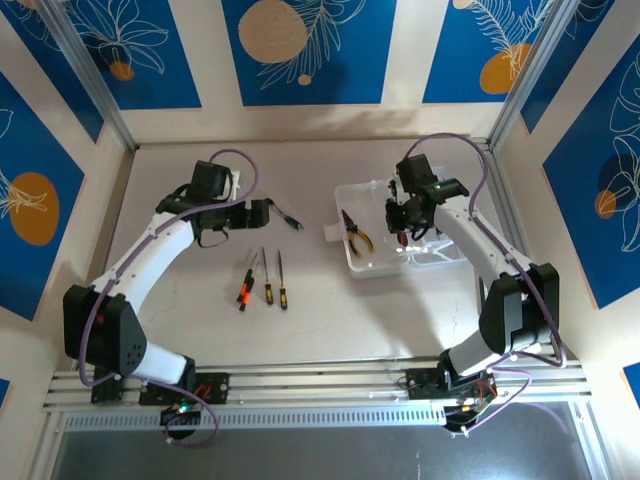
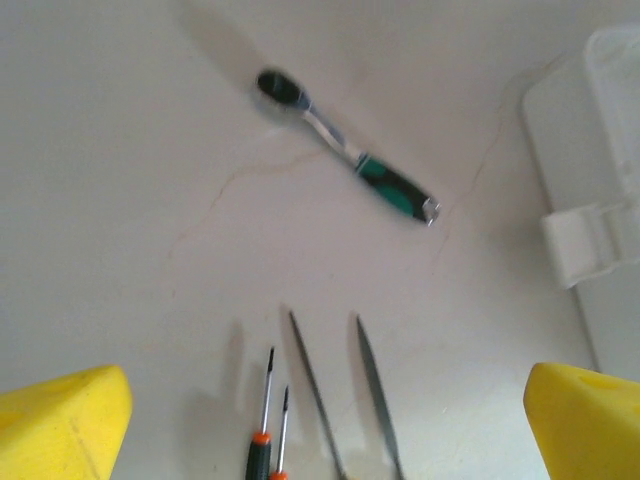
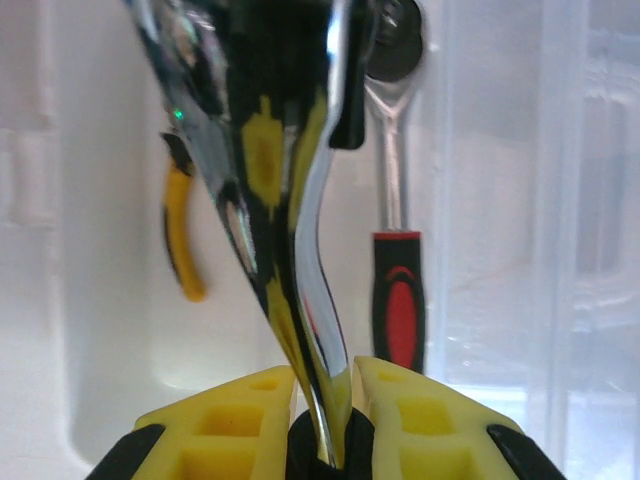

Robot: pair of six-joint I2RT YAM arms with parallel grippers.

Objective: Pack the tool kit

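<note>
Found right gripper (image 3: 325,400) clamped on a shiny curved chrome wrench (image 3: 300,230) over the clear rectangular plastic case (image 1: 375,262), desk's right side, likely for dropping in. Found left gripper (image 2: 325,425) spread wide, empty, above a green-and-black ratchet (image 2: 345,150), mid-desk, likely next pick.

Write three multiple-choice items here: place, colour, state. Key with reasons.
1. The yellow-handled steel pliers are: A held aloft; B lying in the clear rectangular plastic case; C standing upright.
2. The small ratchet wrench on the white table has a handle: A green and black; B red; C yellow.
3. The right gripper is: A wide open; B shut on a shiny metal tool; C shut on nothing.
B: they rest on its floor. A: left wrist view shows it. B: fingers pinch it.
</note>
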